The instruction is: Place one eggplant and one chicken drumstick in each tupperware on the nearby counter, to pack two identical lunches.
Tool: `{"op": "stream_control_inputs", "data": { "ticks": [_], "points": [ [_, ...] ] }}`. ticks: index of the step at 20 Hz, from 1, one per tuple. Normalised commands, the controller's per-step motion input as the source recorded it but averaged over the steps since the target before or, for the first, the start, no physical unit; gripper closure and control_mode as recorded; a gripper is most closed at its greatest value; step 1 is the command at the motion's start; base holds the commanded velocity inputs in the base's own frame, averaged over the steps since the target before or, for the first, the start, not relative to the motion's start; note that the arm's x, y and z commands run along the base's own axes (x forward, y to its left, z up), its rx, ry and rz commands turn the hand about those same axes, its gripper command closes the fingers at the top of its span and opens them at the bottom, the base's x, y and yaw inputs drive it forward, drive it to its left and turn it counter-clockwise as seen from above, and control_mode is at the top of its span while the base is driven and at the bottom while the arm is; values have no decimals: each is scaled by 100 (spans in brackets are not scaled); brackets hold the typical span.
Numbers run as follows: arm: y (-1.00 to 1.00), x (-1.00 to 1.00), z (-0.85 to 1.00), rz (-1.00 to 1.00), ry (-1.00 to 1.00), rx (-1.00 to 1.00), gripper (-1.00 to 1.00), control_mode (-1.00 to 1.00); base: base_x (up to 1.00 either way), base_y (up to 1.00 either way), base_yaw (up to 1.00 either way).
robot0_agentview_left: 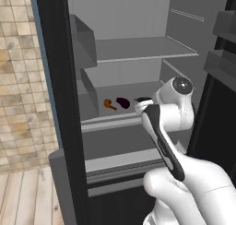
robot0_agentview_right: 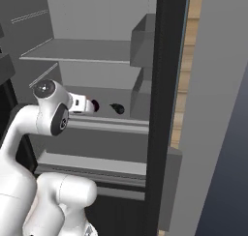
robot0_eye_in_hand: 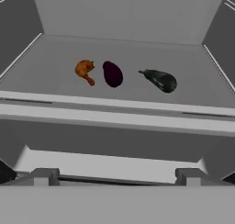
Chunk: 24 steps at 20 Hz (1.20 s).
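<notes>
While the gripper (robot0_eye_in_hand: 117, 172) waits wide open and holds nothing, three foods lie in a row on the fridge shelf (robot0_eye_in_hand: 193, 87). An orange chicken drumstick (robot0_eye_in_hand: 84, 70) points its bone toward the front. Beside it, a purple eggplant (robot0_eye_in_hand: 112, 74) lies front to back. A darker eggplant (robot0_eye_in_hand: 160, 80) lies slanted, stem toward the purple one.

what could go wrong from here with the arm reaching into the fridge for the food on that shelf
1. The drumstick and the purple eggplant lie close together, so the open fingers might nudge or catch both.
2. The shelf's raised front rail lies between the hand and the food; a low approach might hit it.
3. The darker eggplant looks round and may roll away if bumped.
</notes>
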Motion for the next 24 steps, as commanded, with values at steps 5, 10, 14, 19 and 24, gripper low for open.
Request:
{"op": "stream_control_inputs", "data": {
  "ticks": [5, 10, 14, 19, 24],
  "points": [
    [0, 58, -3, 0, 0, 0, -100, -100, 0, 0, 0],
    [0, 52, -12, 0, 0, 0, -100, -100, 0, 0, 0],
    [0, 33, -27, 0, 0, 0, -100, -100, 0, 0, 0],
    [4, 35, -24, 0, 0, 0, -100, -100, 0, 0, 0],
    [8, 38, -12, 0, 0, 0, -100, -100, 0, 0, 0]
  ]
}}
